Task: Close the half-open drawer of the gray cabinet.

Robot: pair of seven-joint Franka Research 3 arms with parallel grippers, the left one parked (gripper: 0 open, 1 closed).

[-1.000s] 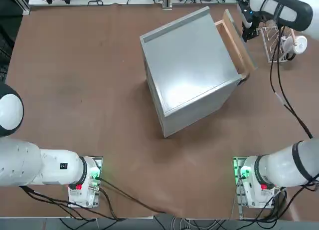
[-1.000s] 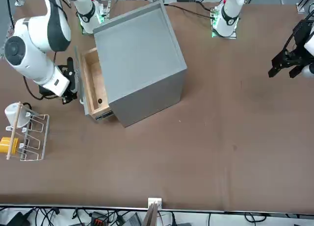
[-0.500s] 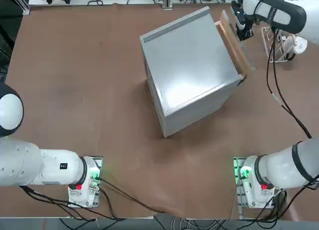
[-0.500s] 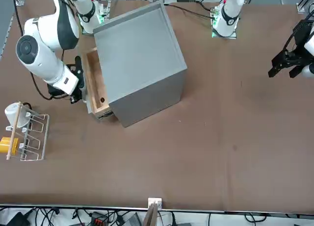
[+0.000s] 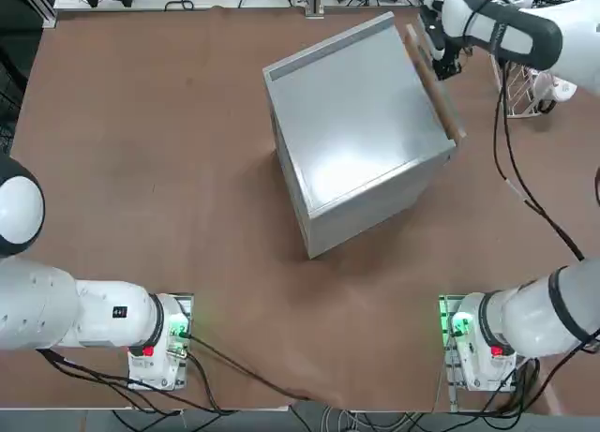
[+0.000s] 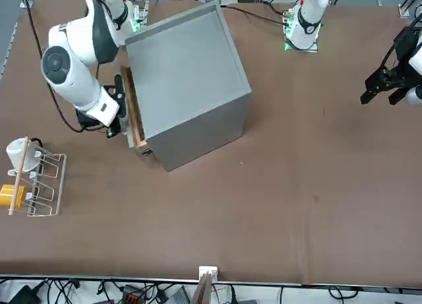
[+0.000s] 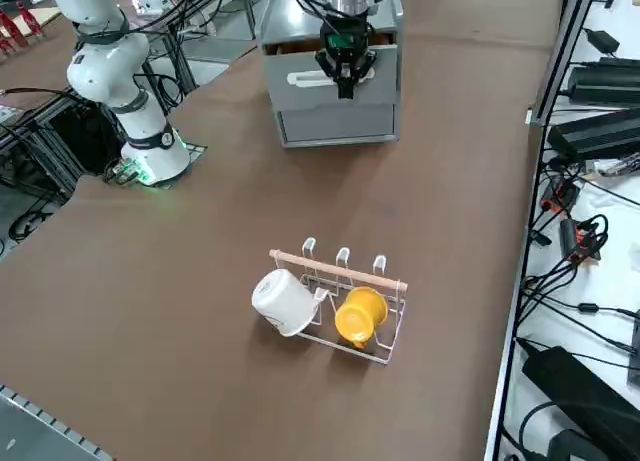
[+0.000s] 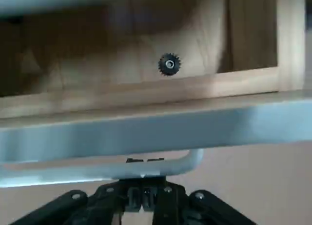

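Observation:
The gray cabinet (image 5: 352,123) (image 6: 184,66) stands turned at an angle in the middle of the table. Its drawer (image 5: 434,81) (image 6: 134,116) sticks out only a little, showing a thin strip of tan wood behind the gray front panel (image 7: 375,79) (image 8: 146,132). My right gripper (image 5: 437,59) (image 6: 119,114) (image 7: 345,81) (image 8: 142,181) is shut and empty. Its tips rest against the drawer's front panel, by the white handle (image 8: 192,159).
A small black gear (image 8: 169,64) lies inside the drawer. A white wire rack (image 7: 345,296) (image 6: 36,179) (image 5: 525,71) holding a white cup (image 7: 283,301) and a yellow cup (image 7: 360,314) stands on the table in front of my right arm.
My right gripper has moved toward the cabinet with the drawer front ahead of it. The drawer has slid from half open to nearly in.

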